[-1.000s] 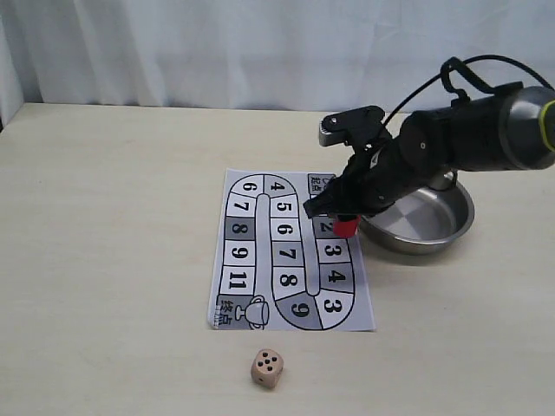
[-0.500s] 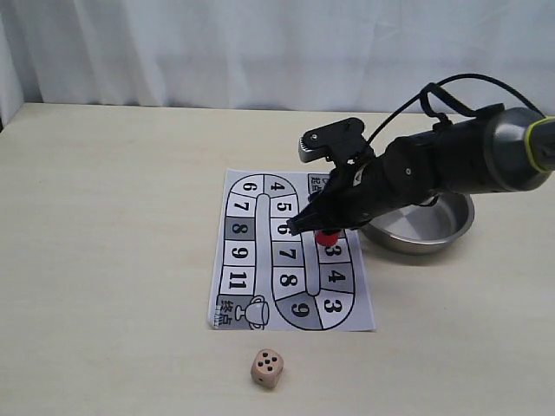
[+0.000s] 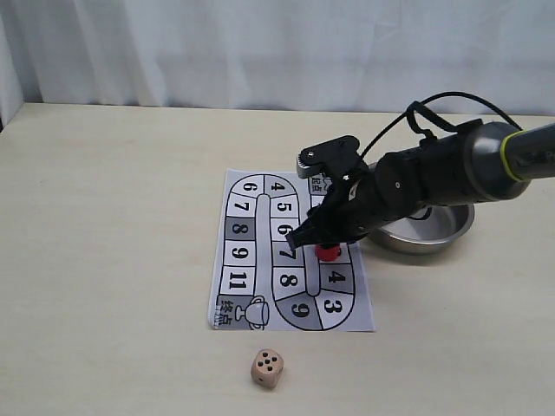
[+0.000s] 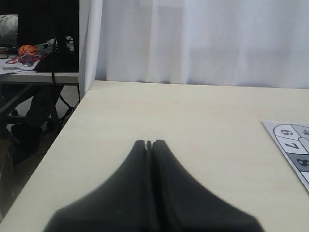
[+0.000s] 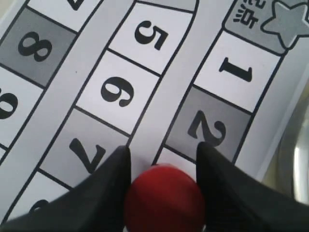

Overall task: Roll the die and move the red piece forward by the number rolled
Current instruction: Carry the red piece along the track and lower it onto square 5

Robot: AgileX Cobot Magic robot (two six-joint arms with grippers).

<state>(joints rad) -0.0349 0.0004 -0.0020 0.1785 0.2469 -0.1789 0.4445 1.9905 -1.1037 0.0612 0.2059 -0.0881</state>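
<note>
Left gripper [image 4: 149, 143] sat well above the pale table [image 4: 193, 111], dark jaws pressed together with nothing between them. A corner of the printed game board [image 4: 292, 144] poked in at the frame edge, squares 6, 7 and 8 readable, well apart from the gripper. White curtain [image 4: 203, 41] ran behind the table; past the table edge stood a cluttered desk [image 4: 41, 77] with an orange object [image 4: 27, 49] on it.

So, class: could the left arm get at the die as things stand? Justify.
Probably yes: the die lies alone on bare table, clear of the board and right gripper. The left gripper is shut, though, and must open first.
</note>
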